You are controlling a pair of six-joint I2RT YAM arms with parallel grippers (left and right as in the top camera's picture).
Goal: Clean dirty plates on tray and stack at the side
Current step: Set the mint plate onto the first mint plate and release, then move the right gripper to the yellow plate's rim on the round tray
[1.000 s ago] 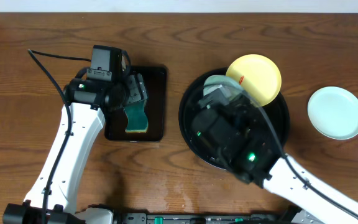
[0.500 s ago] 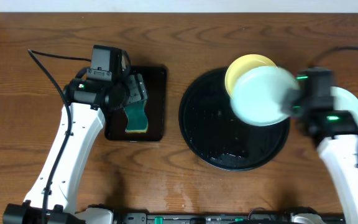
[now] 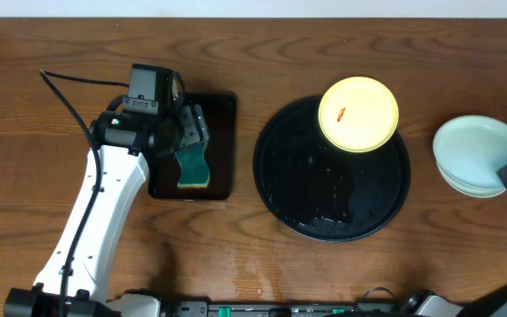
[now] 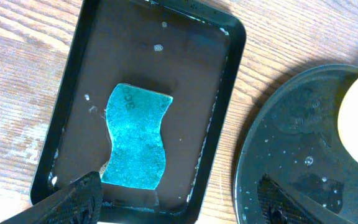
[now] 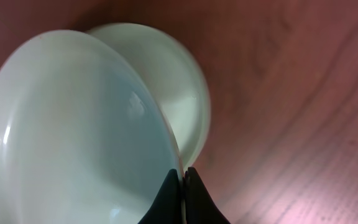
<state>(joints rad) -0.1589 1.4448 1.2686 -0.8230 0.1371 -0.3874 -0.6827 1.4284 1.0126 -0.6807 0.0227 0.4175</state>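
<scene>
Right gripper [image 5: 183,186] fingers clamped on the rim of a pale mint-green shallow round plate [image 5: 73,137], which sits over a second mint-green plate [image 5: 182,93] on the brown wooden table [image 5: 291,93]. Overhead, both mint plates overlap, offset, at the table's right side, off the large round glossy black tray [image 3: 280,176]. Pale yellow round plate [image 3: 359,114] with a small red-orange smear [image 3: 341,113] rests on the tray's far-right part, overhanging the rim. Left gripper [image 4: 176,202] fingers spread apart, grasping nothing, above a teal wavy sponge [image 4: 135,146] lying flat in the small rectangular black tray [image 4: 73,93].
</scene>
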